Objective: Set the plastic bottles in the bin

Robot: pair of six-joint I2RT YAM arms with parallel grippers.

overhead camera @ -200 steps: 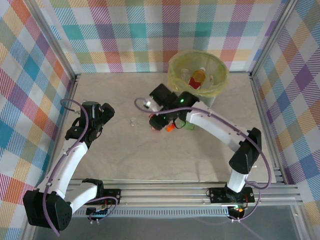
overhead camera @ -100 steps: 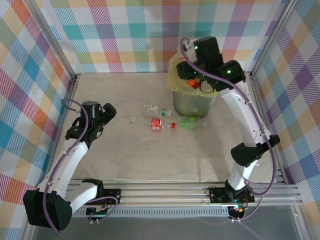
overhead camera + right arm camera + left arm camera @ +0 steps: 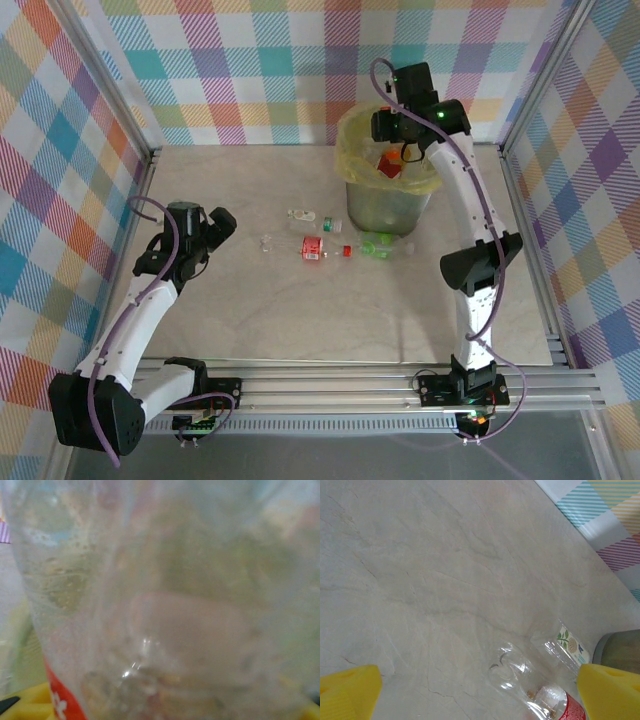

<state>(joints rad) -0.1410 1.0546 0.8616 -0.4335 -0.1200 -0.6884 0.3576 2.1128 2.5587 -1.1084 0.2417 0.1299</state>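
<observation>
Top view: the right fingers [image 3: 398, 148] hang over the mouth of the bin [image 3: 352, 170], which stands just right of the tabletop's centre, close to the back wall. Several loose bottles [image 3: 312, 247] lie in a row just left of the bin's foot. The left fingers [image 3: 218, 226] hover near the left rail, apart from that row.

Left wrist view: the left fingers [image 3: 347, 692] are spread wide with nothing between them. Bare tabletop lies ahead, with a clear bottle [image 3: 512, 667] and the bin's wall at the right edge.

Right wrist view: the right fingers [image 3: 30, 705] pinch a held bottle [image 3: 160, 605], clear with a red label, right against the lens.

Let go off-centre, it could strike the rim and bounce out, or the fingers could snag the loose yellow bag. The back wall crowds the bin, so open room lies leftward and toward the bases. The lying bottles would likely roll if nudged.
</observation>
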